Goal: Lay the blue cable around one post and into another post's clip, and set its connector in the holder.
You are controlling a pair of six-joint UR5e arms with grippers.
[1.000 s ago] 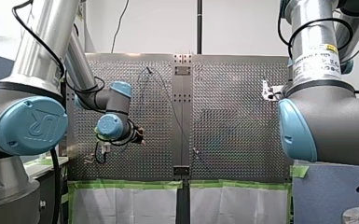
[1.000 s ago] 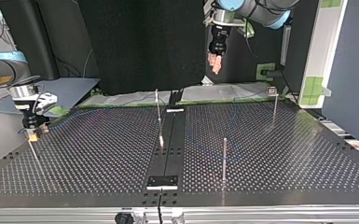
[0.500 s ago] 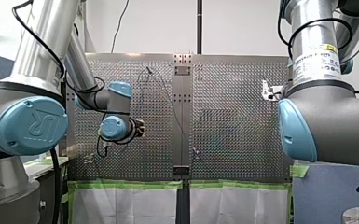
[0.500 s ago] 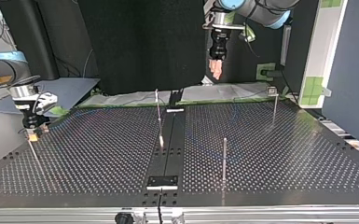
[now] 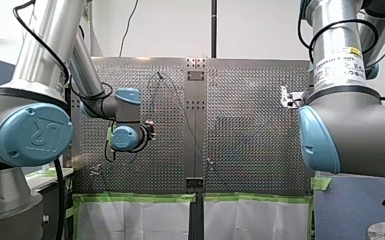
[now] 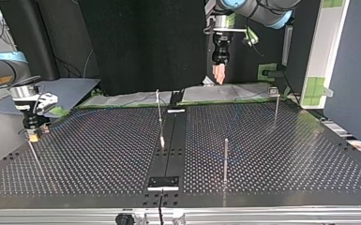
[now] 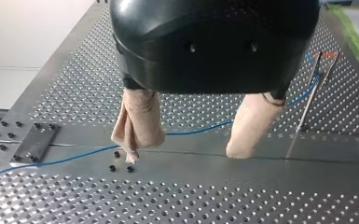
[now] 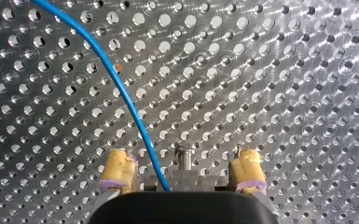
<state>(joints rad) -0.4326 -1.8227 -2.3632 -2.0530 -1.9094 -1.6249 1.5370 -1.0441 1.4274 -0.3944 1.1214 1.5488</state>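
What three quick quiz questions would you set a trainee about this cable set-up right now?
1. True or false: my left gripper is clamped on the blue cable.
2. Pick one: the pads of my right gripper are A) yellow, B) green, C) black.
3. Fill the gap: in the right wrist view, the blue cable runs ___ the two pads.

Key: 1 false, it is open, with the cable lying on the table below it; 2 A; 3 between.
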